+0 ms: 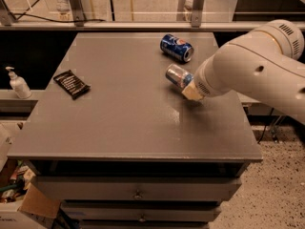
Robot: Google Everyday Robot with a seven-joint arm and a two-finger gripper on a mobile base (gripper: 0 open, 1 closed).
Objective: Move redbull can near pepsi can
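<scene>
We see the gripper [189, 87] over the bench [128, 128] near its right edge, clamped on one end of the redbull can [177, 75], which sticks out tilted from its grip. The pepsi can [176, 47] lies on its side just behind, toward the back right corner. A black packet [71, 83] lies near the left edge.

Dim overhead light, soft sheen on the white arm [257, 66]; gripper [189, 87] over the table's [119, 128] right side, clasping the redbull can [176, 74], faint shadow beneath; drawers [138, 190] in gloom
</scene>
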